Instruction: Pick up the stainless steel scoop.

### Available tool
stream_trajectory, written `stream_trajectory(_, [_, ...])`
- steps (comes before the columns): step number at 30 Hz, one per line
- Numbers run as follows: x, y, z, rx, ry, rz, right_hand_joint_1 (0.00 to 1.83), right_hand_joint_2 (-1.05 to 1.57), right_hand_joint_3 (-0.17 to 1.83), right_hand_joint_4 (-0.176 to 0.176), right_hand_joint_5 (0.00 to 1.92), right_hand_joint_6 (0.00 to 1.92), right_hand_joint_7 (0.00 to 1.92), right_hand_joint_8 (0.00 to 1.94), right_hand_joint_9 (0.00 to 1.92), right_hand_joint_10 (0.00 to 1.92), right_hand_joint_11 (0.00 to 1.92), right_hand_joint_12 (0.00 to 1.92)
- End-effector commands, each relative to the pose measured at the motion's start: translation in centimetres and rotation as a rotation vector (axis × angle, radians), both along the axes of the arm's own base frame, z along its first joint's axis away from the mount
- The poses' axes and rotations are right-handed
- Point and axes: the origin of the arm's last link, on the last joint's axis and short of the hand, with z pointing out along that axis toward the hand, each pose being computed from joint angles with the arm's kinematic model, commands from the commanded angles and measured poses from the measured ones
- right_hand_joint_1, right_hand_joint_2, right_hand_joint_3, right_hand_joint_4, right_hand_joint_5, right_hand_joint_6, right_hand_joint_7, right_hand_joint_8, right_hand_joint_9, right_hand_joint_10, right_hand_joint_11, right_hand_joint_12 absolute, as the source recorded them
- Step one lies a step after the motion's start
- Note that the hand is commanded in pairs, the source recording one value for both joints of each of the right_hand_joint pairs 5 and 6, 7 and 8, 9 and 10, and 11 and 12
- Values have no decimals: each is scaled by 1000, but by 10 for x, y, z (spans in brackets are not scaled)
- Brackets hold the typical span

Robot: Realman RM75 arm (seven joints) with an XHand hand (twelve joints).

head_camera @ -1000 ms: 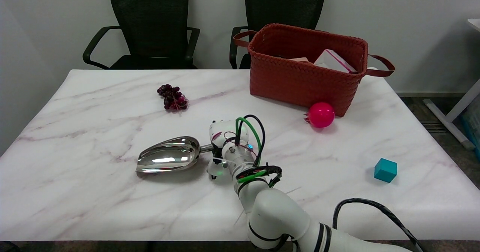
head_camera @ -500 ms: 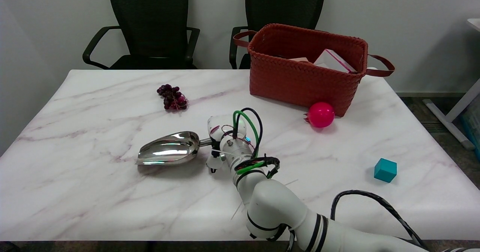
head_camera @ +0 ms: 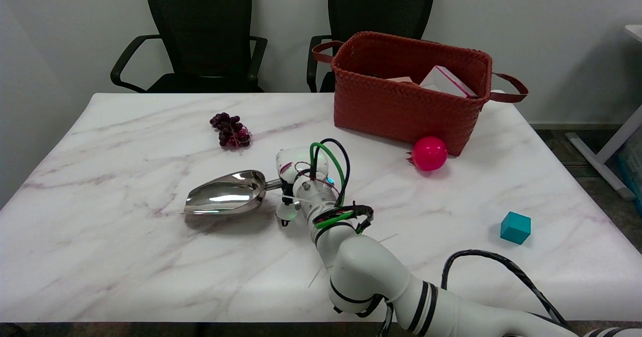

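1. Near the middle of the marble counter [head_camera: 125, 257], the stainless steel scoop [head_camera: 225, 199] sits with its open bowl pointing left and its short handle pointing right, into the robot hand [head_camera: 296, 186].
2. The robot hand is wrapped around that handle and holds it; the handle itself is mostly hidden inside the grip, with only a short stub showing between bowl and fingers.
3. A shadow lies under the bowl, and the scoop looks lifted or tilted slightly off the counter, though contact at the lip cannot be ruled out from this view.
4. Handling, as a judgement: the scoop is rigid polished metal, so it will not bend or crush, but the smooth surface is likely slippery. The bowl is the larger part, so its weight probably sits ahead of the grip and will tend to tip the front down.
5. The handle is the sensible place to hold; a firm wrap close to the bowl should limit twisting.
6. The woven red-brown basket [head_camera: 401, 106] stands at the far right of the counter. Inside it, a white box [head_camera: 444, 82] with a red edge leans against the wall, and another pale item beside it is too hidden to name.
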Motion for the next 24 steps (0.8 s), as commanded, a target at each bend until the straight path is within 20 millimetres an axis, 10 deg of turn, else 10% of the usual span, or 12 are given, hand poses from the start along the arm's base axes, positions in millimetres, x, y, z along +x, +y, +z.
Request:
stream_trajectory(1, [9, -2, 1, 0, 5, 33, 1112, 141, 43, 0, 1716, 1716, 1832, 1832, 1872, 1872, 1724, 1724])
stream_trajectory(24, [32, -5, 15, -62, -50, 113, 1222, 36, 564, 0, 1766, 1766, 1855, 1855, 1890, 1890, 1736, 1736])
